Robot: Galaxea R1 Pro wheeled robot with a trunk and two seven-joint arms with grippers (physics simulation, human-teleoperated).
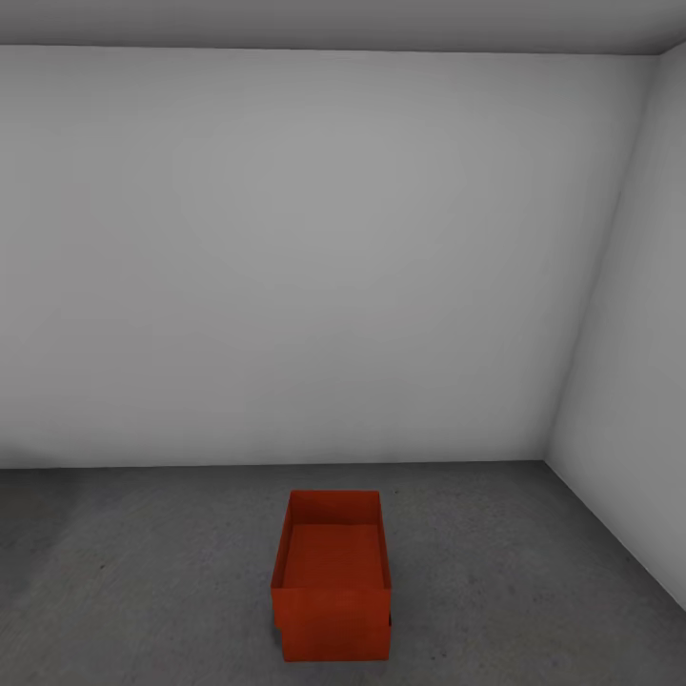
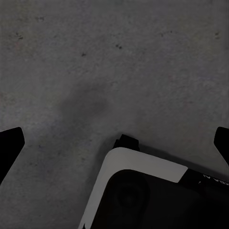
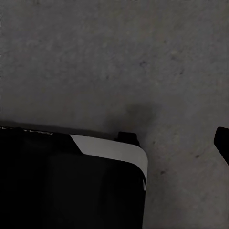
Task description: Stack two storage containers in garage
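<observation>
Two orange-red storage containers stand stacked on the dark grey concrete floor [image 1: 143, 572] of the garage, low in the middle of the head view. The upper container [image 1: 333, 557] is open-topped and empty. The lower container [image 1: 335, 646] is mostly covered by it, with just its front wall and a slight edge offset showing. My left gripper [image 2: 117, 140] hangs over bare concrete, its dark fingertips [image 2: 12, 140] far apart, open and empty. In the right wrist view one fingertip [image 3: 222, 141] of my right gripper [image 3: 114, 143] stands at the far edge, open, holding nothing.
A plain white wall [image 1: 286, 267] runs behind the stack and a second white wall [image 1: 638, 362] closes the corner on the right. The robot's black-and-white base [image 2: 143, 191] [image 3: 71, 181] sits below both grippers. Concrete floor extends left and right of the stack.
</observation>
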